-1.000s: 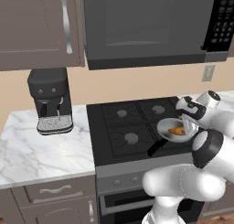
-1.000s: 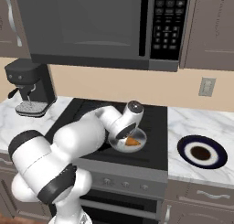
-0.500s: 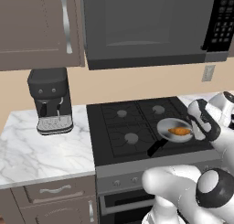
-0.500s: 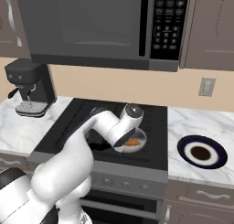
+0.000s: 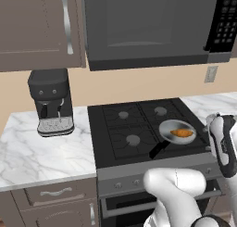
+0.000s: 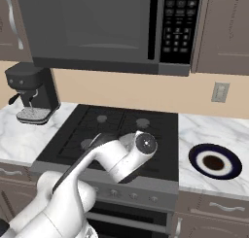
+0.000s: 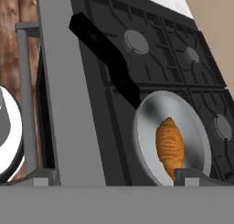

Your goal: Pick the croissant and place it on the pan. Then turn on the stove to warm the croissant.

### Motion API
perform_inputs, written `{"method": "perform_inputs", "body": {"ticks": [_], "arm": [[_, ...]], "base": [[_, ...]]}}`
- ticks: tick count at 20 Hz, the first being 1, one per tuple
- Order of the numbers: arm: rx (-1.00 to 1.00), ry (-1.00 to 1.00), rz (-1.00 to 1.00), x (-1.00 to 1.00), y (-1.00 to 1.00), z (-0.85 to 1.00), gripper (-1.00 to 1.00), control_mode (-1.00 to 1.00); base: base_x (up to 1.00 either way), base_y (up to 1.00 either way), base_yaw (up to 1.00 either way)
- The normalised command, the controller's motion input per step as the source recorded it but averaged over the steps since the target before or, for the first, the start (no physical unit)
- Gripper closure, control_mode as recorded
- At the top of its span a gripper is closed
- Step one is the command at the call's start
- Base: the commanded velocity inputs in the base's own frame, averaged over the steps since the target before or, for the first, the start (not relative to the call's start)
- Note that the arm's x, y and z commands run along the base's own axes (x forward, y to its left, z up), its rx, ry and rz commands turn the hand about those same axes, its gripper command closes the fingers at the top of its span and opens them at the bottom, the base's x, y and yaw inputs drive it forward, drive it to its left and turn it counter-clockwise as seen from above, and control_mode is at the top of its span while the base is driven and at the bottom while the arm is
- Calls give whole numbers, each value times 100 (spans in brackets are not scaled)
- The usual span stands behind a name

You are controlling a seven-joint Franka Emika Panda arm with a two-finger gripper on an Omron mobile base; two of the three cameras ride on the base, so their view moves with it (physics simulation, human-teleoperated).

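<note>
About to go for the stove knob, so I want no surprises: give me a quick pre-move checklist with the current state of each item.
1. Croissant lying inside the pan: ok.
2. Pan sitting on the stove's front right burner: ok.
3. Pan handle pointing toward the front edge, near the knobs: not ok, keep clear of it.
4. Gripper empty: ok.
5. Burner under the pan lit: cannot tell, no flame seen.
6. Knob panel free of obstacles: ok.
</note>
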Motion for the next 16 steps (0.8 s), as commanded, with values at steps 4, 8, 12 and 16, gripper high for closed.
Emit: {"method": "perform_inputs", "body": {"ticks": [4,8,12,16], "arm": [[11,-8,0,-75,-19,0,-100,-100],[15,-9,0,-76,-14,0,-100,-100],[16,-9,0,-66,-17,0,-100,-100],[15,-5,0,-57,-15,0,-100,-100]], "base": [[0,0,0],[0,0,0],[0,0,0],[0,0,0]]}}
